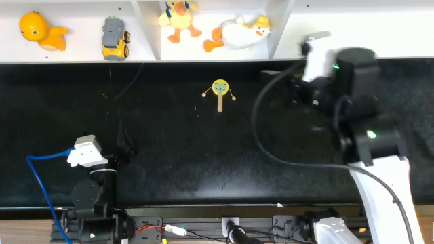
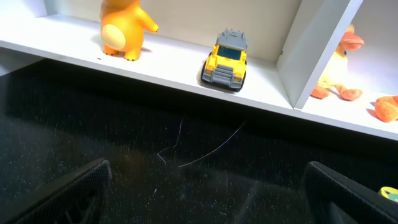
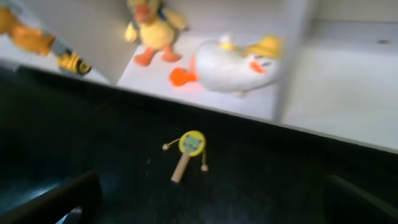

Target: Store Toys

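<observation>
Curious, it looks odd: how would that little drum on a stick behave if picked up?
The drum is probably light, given its thin stick. Lying flat, it likely won't roll. Its two side beads would probably swing.

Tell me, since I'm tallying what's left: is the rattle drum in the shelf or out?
Out. The rattle drum lies flat on the table, in front of the shelf compartment holding the yellow duck and white duck.

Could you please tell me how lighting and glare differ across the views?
Top view: the white shelf is brightly lit, the black table dark. Left wrist view: thin scratches glint on the table; the yellow truck casts a soft shadow. Right wrist view: soft even light, with glare on the table at the lower left.
</observation>
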### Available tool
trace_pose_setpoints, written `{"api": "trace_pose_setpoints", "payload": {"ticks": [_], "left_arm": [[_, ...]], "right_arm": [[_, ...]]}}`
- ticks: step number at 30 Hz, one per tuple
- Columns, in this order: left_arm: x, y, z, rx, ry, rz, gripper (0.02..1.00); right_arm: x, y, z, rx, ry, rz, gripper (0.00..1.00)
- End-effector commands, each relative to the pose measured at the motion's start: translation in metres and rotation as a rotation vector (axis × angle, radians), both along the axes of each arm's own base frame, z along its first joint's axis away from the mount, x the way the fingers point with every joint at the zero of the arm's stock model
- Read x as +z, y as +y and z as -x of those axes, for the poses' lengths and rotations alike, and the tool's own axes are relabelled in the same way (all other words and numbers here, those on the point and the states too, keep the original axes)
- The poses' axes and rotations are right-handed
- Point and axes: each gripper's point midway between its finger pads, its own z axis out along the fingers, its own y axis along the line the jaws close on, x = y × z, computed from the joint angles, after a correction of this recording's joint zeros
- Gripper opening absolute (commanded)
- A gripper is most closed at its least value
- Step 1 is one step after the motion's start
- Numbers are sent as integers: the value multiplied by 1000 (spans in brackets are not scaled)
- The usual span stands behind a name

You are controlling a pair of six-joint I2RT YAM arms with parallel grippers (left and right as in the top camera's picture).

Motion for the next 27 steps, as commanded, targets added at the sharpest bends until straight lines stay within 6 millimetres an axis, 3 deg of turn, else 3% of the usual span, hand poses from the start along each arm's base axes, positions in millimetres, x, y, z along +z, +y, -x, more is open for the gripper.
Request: {"api": "trace_pose_setpoints", "payload": {"ticks": [1, 8, 12, 16, 20, 27], "left_arm": [[1, 0, 0, -4, -4, -14, 998], [1, 0, 0, -4, -4, -14, 998], [1, 0, 0, -4, -4, -14, 998], [1, 0, 0, -4, -4, -14, 998], [1, 0, 0, -4, -5, -14, 998], [1, 0, 0, -4, -5, -14, 996]], "right_arm": [[-20, 35, -2, 59, 38, 85, 998], [-80, 95, 9, 252, 234, 68, 996], [-106, 118, 11, 338, 336, 1, 993], [-144, 120, 7, 278, 457, 28, 996], [-182, 107, -4, 95, 523, 137, 998], [-210, 114, -16, -55, 530, 177, 1000]]}}
